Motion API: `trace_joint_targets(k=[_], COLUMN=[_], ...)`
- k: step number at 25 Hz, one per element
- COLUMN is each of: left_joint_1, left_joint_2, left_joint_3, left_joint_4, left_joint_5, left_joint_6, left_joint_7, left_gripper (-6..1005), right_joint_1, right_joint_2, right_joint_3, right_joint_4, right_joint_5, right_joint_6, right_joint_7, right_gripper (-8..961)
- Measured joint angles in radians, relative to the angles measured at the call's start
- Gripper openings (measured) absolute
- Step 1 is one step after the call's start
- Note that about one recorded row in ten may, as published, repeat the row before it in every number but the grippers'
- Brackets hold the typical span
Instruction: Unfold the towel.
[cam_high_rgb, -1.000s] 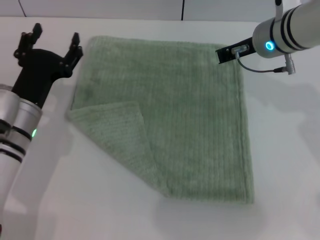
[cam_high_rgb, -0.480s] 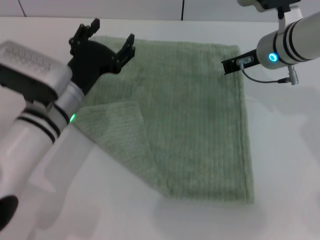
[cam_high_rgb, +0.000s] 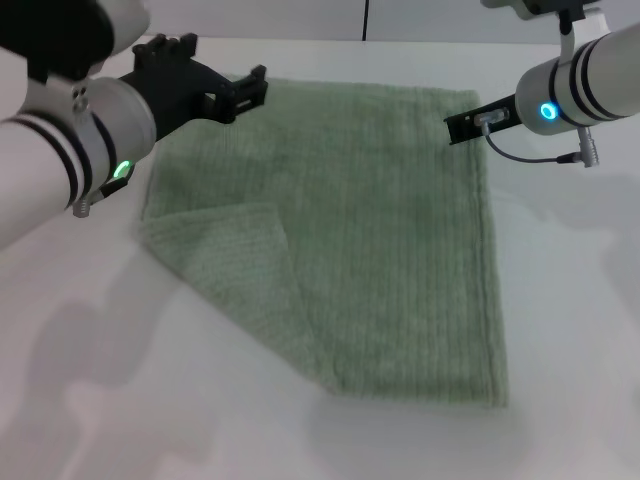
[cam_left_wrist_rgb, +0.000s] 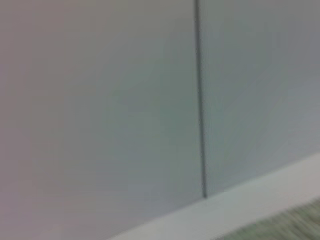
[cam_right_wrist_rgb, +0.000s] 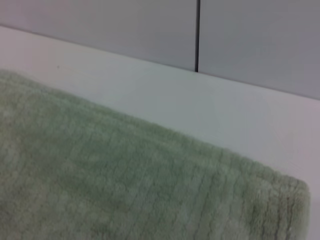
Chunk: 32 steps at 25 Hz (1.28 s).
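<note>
The pale sage-green ribbed terry towel (cam_high_rgb: 340, 230) is laid flat on the white tabletop (cam_high_rgb: 560, 330), mostly spread out, with its near-left corner folded over onto the cloth as a triangular flap (cam_high_rgb: 225, 240). A hemmed edge is seen along the towel's right side. The black left gripper (cam_high_rgb: 205, 85) is positioned over the towel's far-left corner, its fingers spread apart with nothing held between them; contact with the cloth cannot be confirmed. The right gripper (cam_high_rgb: 470, 122) is located at the towel's far-right corner, at or just above the edge; it is closed, but whether on the cloth cannot be told. In the right wrist view, a rounded towel corner (cam_right_wrist_rgb: 280, 200) is shown lying on the white surface, with a grey wall panel (cam_right_wrist_rgb: 100, 25) behind. In the left wrist view, mostly wall is shown, with a sliver of towel (cam_left_wrist_rgb: 280, 227) at one corner.
</note>
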Motion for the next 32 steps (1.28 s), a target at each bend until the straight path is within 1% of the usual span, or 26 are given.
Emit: trace_joint_targets(k=[1,2,3,5,9,18,23,31,32], left_joint_1=[0.001,0.006,0.006,0.007,-0.011,-0.012,-0.014,-0.043,-0.058], left_joint_2=[-0.007,-0.024,-0.024,-0.032,-0.034,-0.033,-0.033,-0.035,-0.036], left_joint_3=[-0.007,-0.020,-0.020,-0.026,-0.026,-0.003,0.008,0.037,0.046], left_joint_4=[-0.037,-0.104,-0.104,-0.155,-0.216,-0.226,-0.226,-0.188,-0.174], left_joint_5=[0.002,0.003,0.003,0.003,0.000,0.001,0.003,0.008,0.007], left_joint_6=[-0.063,-0.172,-0.172,-0.262,-0.415,-0.477,-0.486,-0.481,-0.486], left_joint_7=[0.010,0.041,0.041,0.060,0.060,0.073,0.074,0.076,0.076], left_gripper=[812,811,811,811,810,809,808,807,806], right_joint_1=[-0.001,-0.001,-0.001,0.001,0.005,0.011,0.017,0.023,0.022], right_joint_2=[0.000,0.000,0.000,-0.001,-0.002,-0.002,0.000,0.001,0.001], right_joint_3=[0.002,0.004,0.005,0.005,0.004,-0.002,-0.004,-0.004,-0.004], right_joint_4=[0.002,0.003,0.004,0.004,-0.002,-0.045,-0.081,-0.104,-0.104], right_joint_5=[0.000,0.000,0.000,-0.001,-0.007,-0.009,-0.007,-0.003,-0.003], right_joint_6=[0.000,0.000,-0.001,-0.001,-0.004,-0.032,-0.053,-0.076,-0.076], right_joint_7=[0.000,0.000,0.000,0.000,0.000,-0.001,-0.008,-0.010,-0.010], right_gripper=[-1,-1,-1,-1,-1,-1,-1,-1,-1])
